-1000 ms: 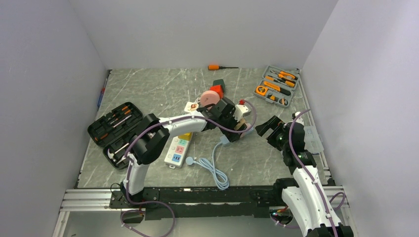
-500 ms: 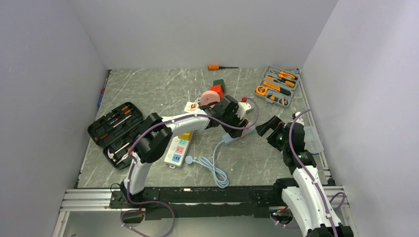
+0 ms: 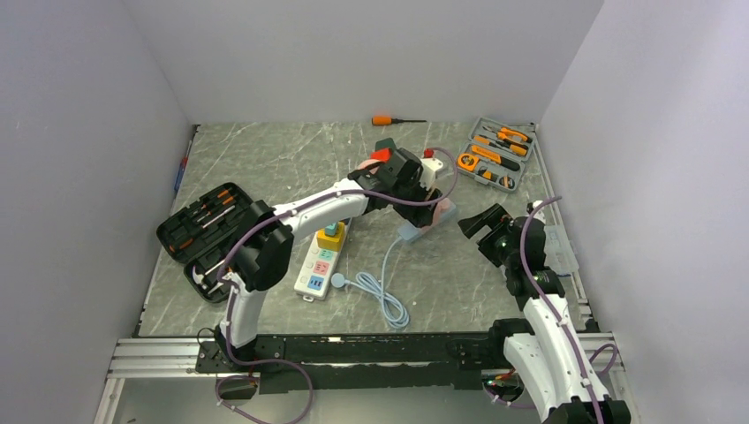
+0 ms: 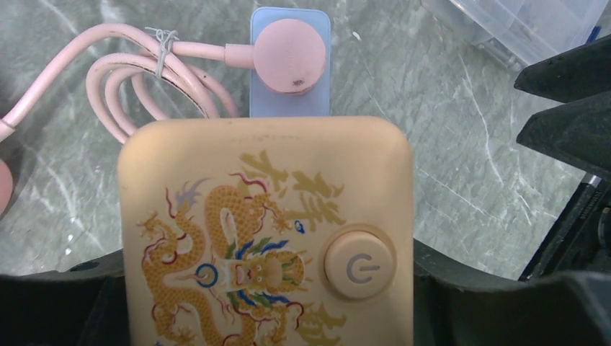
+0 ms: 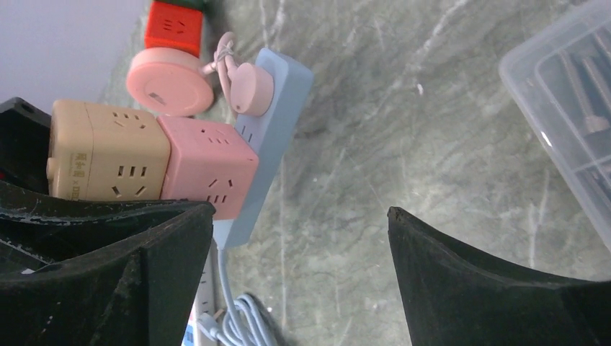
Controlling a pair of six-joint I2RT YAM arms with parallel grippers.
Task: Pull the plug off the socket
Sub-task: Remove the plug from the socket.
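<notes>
plug [image 4: 290, 56], round and pink with a coiled pink cord [image 4: 202, 49], sits in the end of a pale blue strip [image 4: 290, 108] near the middle of the tabletop [image 4: 461, 144], just beyond the dragon-printed tan cube [image 4: 266, 245] the left jaws pinch. bare marble runs right to a clear box [image 5: 569, 108], right jaws spread wide above it. from the left wrist the tan cube hides the rest of the strip.

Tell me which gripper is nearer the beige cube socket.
Left. The left gripper is clamped on the sides of the beige cube socket. The right gripper stands open off to the right of it in the top view, not touching it.
</notes>
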